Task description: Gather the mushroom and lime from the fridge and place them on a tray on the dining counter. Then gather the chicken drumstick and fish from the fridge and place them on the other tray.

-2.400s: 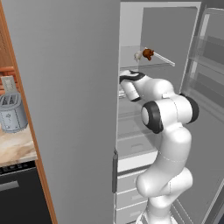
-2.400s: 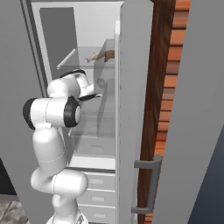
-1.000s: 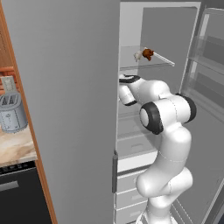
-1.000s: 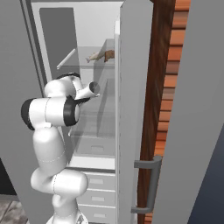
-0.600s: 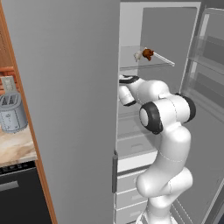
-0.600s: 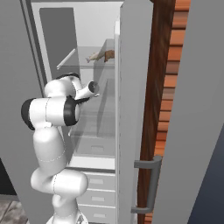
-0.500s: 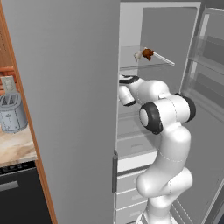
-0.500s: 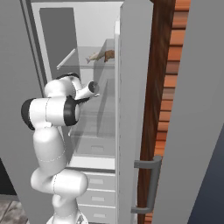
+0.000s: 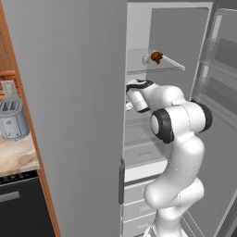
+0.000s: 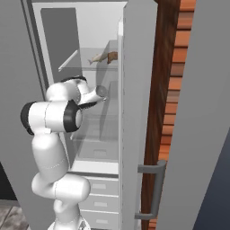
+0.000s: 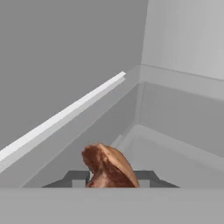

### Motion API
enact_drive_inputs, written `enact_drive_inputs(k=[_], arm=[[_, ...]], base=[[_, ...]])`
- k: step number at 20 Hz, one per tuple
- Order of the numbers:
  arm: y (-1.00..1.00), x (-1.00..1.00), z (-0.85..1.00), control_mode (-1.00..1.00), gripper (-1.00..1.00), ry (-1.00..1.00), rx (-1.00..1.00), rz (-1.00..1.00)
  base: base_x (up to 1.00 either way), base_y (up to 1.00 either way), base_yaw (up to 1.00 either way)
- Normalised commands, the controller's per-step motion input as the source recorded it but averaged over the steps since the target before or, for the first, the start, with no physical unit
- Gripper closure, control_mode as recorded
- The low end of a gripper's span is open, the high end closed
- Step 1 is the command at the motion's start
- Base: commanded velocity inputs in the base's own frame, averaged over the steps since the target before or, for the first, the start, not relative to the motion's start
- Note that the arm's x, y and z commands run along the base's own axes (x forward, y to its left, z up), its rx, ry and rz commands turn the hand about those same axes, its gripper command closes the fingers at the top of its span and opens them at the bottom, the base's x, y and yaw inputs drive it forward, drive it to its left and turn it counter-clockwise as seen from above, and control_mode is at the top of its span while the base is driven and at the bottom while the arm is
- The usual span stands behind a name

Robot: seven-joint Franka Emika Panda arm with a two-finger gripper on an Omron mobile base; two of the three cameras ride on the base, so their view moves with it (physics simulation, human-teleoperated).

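1. Two risks start with the fridge [image 9: 171,28]. The arm reaches in close to the left door edge and just under the glass shelf [image 9: 139,68], so a steep lift or a wide swing on the way out could knock either one.
2. Clamped by the gripper [image 11: 109,177], the mushroom [image 11: 107,164] sits low between the dark fingertips [image 11: 76,177] inside the fridge. I judge the hold shallow; the rounded cap could squirt free if the hand pulls back fast, and it would roll off across the white floor of the compartment.
3. Up above, the chicken drumstick [image 9: 156,57] lies near the shelf's front edge, so a bump from below might shift it.
4. Against the earliest views, the wrist has turned and the hand sits further in toward the left wall. Over the last second the arm's pose has changed.
5. Unmoved throughout: the drumstick.
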Motion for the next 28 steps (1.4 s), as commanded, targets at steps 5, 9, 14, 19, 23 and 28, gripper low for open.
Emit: enact_drive_inputs(k=[5,9,14,19,23,28], arm=[[-0.11,-0.32,-0.02,-1.00,1.00,0.00,0.01,0.00],[0.21,-0.03,0.13,-1.00,1.00,0.00,0.01,-0.01],[0.07,-0.21,0.50,-1.00,1.00,0.00,0.00,-0.09],[-0.04,-0.57,0.47,-1.00,1.00,0.00,0.00,-0.07],[-0.16,-0.67,0.49,-1.00,1.00,0.00,0.00,-0.08],[-0.36,-0.80,0.55,-1.00,1.00,0.00,0.00,-0.09]], base=[[0.00,0.00,0.00],[0.00,0.00,0.00],[0.00,0.00,0.00],[0.00,0.00,0.00],[0.00,0.00,0.00],[0.00,0.00,0.00]])
